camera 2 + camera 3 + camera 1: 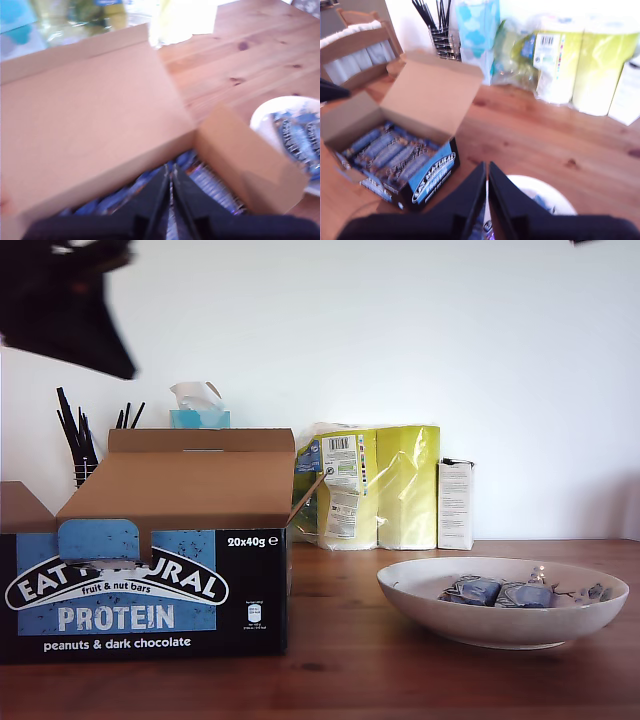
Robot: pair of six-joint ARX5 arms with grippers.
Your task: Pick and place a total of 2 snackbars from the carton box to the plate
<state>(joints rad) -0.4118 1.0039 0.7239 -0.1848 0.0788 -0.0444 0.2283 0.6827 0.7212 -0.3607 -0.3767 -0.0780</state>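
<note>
The carton box [150, 585] stands open at the exterior view's left, its lid [85, 110] raised. Several blue snackbars [390, 152] fill it. My first gripper [170, 175] hovers shut and empty just over those bars [120, 197]; its blurred arm [70, 300] shows at the exterior view's top left. The plate [500, 625] sits at the exterior view's right with two blue snackbars [478, 590] [530, 594] lying in it. My second gripper [486, 170] hangs shut and empty above the plate [547, 192].
Behind on the wooden table [340, 640] stand yellow-wrapped paper rolls [385, 485], a small white carton [456, 503], a tissue box [200, 408] and a holder of black sticks [80, 440]. A wooden chair [355, 45] stands beyond the box.
</note>
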